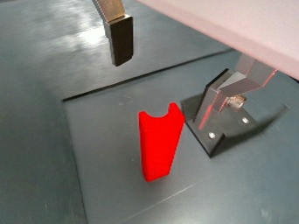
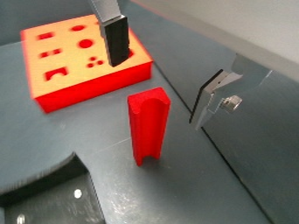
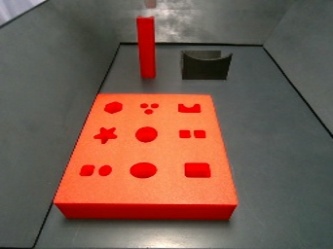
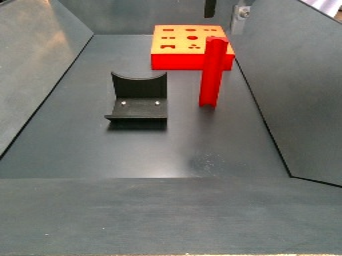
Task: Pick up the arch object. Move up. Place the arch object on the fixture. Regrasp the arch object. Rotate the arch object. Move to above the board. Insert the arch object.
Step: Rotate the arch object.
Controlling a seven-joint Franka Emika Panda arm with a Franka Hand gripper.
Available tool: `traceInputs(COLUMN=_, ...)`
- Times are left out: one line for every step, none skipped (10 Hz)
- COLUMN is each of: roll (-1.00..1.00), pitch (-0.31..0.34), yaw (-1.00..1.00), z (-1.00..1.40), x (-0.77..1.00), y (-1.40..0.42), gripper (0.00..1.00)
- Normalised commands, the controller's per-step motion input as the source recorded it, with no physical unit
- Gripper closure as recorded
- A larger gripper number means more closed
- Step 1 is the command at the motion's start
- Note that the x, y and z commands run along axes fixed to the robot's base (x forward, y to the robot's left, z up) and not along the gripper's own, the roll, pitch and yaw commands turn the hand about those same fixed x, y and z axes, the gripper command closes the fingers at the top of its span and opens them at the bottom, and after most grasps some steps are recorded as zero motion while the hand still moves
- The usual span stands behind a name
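The arch object (image 3: 147, 46) is a bright red narrow bar. It stands upright on the floor beside the fixture (image 3: 205, 64), with its notched end up. It shows in both wrist views (image 1: 158, 144) (image 2: 147, 127) and in a side view (image 4: 211, 72). My gripper (image 1: 163, 96) (image 2: 156, 93) hangs over the bar's top, open wide and empty. One finger (image 1: 121, 39) is on the board side and one finger (image 1: 222, 101) is on the opposite side. Neither touches the bar.
The red-orange board (image 4: 187, 45) (image 2: 82, 66) with shape cutouts lies flat beyond the bar. The dark fixture (image 4: 138, 100) with its scooped top sits apart from the bar. Grey walls enclose the floor on the sides.
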Motion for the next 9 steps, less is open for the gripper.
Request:
traceInputs(roll=-0.01, pitch=0.014, yaw=1.00, z=-0.02, x=0.03, y=0.01, gripper=0.00)
traceInputs(roll=-0.01, pitch=0.015, yaw=1.00, z=-0.02, x=0.03, y=0.01, gripper=0.00)
traceInputs(roll=-0.01, pitch=0.016, yaw=1.00, z=-0.02, x=0.03, y=0.01, gripper=0.00)
traceInputs(roll=-0.01, pitch=0.017, yaw=1.00, z=-0.02, x=0.03, y=0.01, gripper=0.00)
traceInputs(roll=-0.01, pitch=0.018, yaw=1.00, z=-0.02, x=0.03, y=0.01, gripper=0.00)
traceInputs(roll=-0.01, pitch=0.020, yaw=1.00, z=-0.02, x=0.03, y=0.01, gripper=0.00)
traceInputs(roll=-0.02, pitch=0.022, yaw=1.00, z=-0.02, x=0.03, y=0.01, gripper=0.00)
traceInputs(roll=-0.02, pitch=0.024, yaw=1.00, z=-0.02, x=0.03, y=0.01, gripper=0.00)
traceInputs(roll=-0.02, pitch=0.026, yaw=1.00, z=-0.02, x=0.03, y=0.01, gripper=0.00)
